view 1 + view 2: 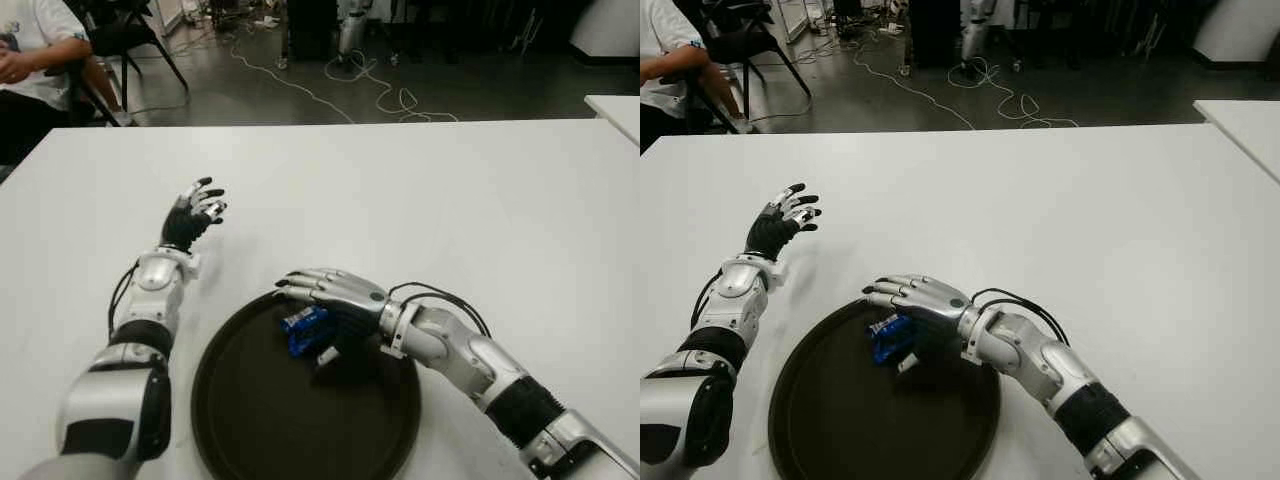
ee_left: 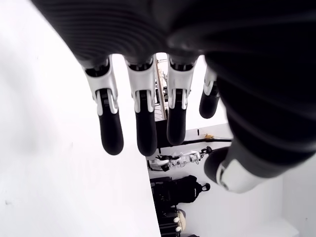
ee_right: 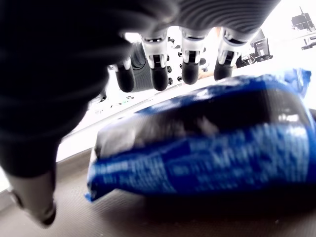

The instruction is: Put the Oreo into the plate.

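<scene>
The Oreo (image 1: 303, 328) is a blue packet lying on the dark round plate (image 1: 260, 420) near its far rim. My right hand (image 1: 318, 298) hovers just over the packet with its fingers stretched out flat and the thumb beside it. In the right wrist view the Oreo (image 3: 207, 143) lies on the dark plate surface below the straight fingers (image 3: 190, 69), which are not closed on it. My left hand (image 1: 197, 212) shows to the left of the plate, over the white table (image 1: 450, 210), with its fingers spread and nothing in it.
A seated person (image 1: 30, 60) and a black chair (image 1: 125, 40) are beyond the table's far left corner. Cables (image 1: 380, 95) lie on the floor behind. A second white table (image 1: 615, 105) edge shows at the far right.
</scene>
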Tool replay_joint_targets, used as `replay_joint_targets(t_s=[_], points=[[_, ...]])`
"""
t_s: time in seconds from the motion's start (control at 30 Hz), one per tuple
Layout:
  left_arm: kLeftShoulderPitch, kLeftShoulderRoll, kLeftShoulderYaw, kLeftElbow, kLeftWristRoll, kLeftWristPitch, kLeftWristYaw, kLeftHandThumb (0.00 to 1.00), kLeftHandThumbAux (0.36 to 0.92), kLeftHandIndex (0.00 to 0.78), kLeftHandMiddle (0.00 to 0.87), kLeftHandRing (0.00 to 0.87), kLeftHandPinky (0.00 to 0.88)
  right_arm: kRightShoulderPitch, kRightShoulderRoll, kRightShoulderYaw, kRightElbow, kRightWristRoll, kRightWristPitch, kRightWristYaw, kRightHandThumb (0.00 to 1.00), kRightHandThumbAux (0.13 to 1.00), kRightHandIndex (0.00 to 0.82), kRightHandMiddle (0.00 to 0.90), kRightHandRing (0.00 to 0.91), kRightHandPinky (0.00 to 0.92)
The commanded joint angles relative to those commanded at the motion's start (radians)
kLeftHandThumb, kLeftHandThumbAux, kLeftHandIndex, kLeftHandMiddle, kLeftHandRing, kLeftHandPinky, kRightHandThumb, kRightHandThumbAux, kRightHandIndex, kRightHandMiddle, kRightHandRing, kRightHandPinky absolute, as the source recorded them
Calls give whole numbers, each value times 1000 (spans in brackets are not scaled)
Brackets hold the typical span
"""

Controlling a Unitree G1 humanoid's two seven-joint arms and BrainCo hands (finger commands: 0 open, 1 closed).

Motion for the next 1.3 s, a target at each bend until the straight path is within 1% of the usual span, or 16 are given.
replay_joint_targets(t_s=[0.23,0.4,0.6,0.7,0.83,0.87,0.9,0.93,1.03,1.1,1.17,1.23,1.3], points=[[-2,0,-3,4,2,-1,6,214,677,131,233,257,293,-7,-5,6,4,-4,3,4,0,686,0,0,0,0],[-3,1,-6,7,6,-3,10,202,666,132,230,255,290,-12,-8,9,6,-6,7,10,0,693,0,0,0,0],[-4,2,-8,9,7,-4,11,206,668,135,226,254,290,-16,-12,8,1,-7,15,24,0,681,0,0,0,0],[-4,2,-9,11,8,-4,11,207,664,137,225,253,287,-18,-23,-3,-17,6,17,44,0,681,0,0,0,0],[-5,2,-9,13,7,-5,12,207,659,137,228,254,283,-9,-74,-46,-94,71,13,125,0,679,0,0,0,0],[-6,2,-8,14,6,-6,11,206,659,138,230,255,283,-12,-99,-66,-125,117,17,175,0,679,0,0,0,0],[-6,1,-7,15,5,-6,11,206,657,140,234,257,282,-15,-116,-80,-148,150,20,213,0,675,0,0,0,0],[-7,1,-7,15,4,-6,10,205,656,141,235,257,281,-16,-126,-90,-163,171,24,238,0,674,0,0,0,0],[-8,2,-5,17,3,-6,8,203,654,144,241,260,282,-25,-147,-114,-187,232,32,301,0,668,0,0,0,0],[-8,3,-5,17,2,-9,6,204,653,144,242,261,284,-44,-157,-136,-181,295,27,340,0,653,0,0,0,0],[-7,3,-5,16,3,-11,7,205,654,141,239,259,283,-41,-152,-156,-176,354,11,351,0,637,0,0,0,0],[-7,4,-7,16,6,-14,8,206,655,138,235,256,282,-16,-159,-189,-199,433,0,366,0,623,0,0,0,0],[-7,5,-10,16,9,-14,10,208,657,135,230,251,283,-1,-180,-235,-241,524,14,396,0,606,0,0,0,0]])
